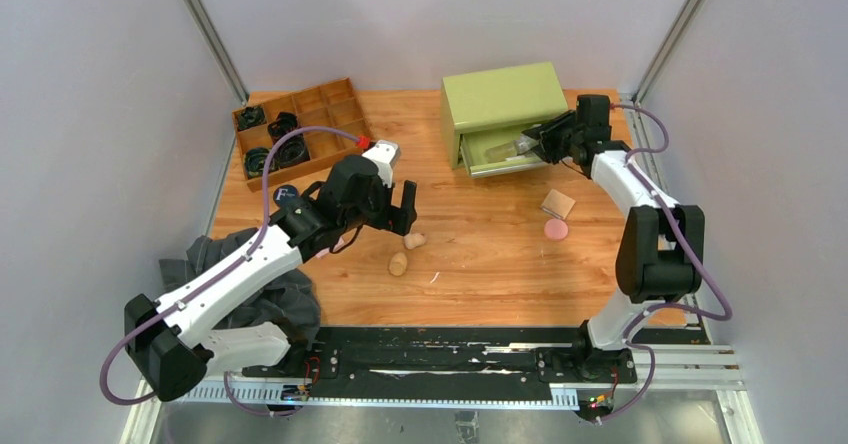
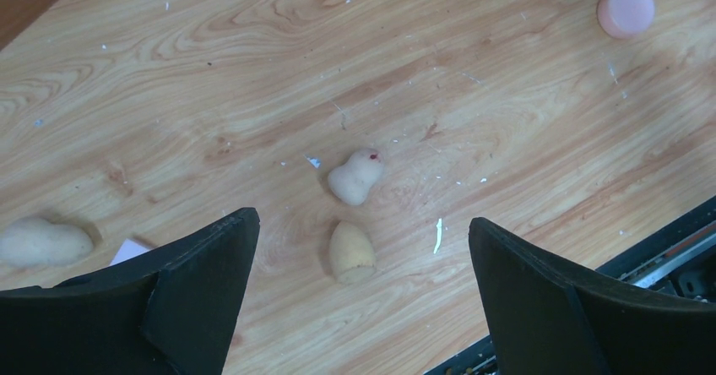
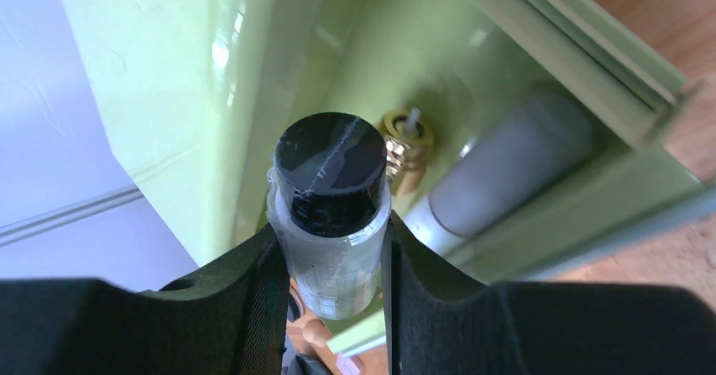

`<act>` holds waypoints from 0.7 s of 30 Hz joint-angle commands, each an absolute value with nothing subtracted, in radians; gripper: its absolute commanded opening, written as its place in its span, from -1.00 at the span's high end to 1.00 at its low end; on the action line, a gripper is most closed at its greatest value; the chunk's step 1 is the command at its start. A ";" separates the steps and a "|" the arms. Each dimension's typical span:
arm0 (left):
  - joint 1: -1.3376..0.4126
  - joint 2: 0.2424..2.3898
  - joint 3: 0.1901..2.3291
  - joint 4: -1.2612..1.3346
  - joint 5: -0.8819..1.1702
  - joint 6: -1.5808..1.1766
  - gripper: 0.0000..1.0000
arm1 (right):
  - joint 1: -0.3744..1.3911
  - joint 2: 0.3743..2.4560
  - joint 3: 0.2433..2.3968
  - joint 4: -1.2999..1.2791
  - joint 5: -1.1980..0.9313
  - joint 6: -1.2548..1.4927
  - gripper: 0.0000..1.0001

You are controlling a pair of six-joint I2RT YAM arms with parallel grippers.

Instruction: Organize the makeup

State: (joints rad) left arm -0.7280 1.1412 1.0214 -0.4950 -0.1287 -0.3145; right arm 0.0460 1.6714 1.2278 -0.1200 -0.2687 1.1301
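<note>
Three beige sponges (image 2: 355, 176), one pink puff (image 2: 626, 9)

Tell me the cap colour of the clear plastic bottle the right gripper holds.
Black; that round cap shows best in the right wrist view.

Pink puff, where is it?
Top view: the pink puff lies on the right half of the table, just nearer the bases than the tan pad, in front of the green drawer box.

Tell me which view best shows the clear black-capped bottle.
Right wrist: the clear black-capped bottle sits close and centred, clamped in the right gripper. Top external shows it small over the green drawer. Left wrist misses it.
</note>
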 commanded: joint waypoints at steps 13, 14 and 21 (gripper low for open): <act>-0.719 1.133 1.034 -0.510 -0.140 -0.313 -0.99 | 0.054 1.657 1.299 -0.110 -0.283 1.100 -0.06; -0.719 1.135 1.038 -0.512 -0.143 -0.309 -0.99 | 0.053 1.642 1.298 -0.115 -0.286 1.090 -0.06; -0.717 1.134 1.033 -0.508 -0.155 -0.301 -0.99 | 0.054 1.495 1.219 -0.121 -0.301 0.918 0.05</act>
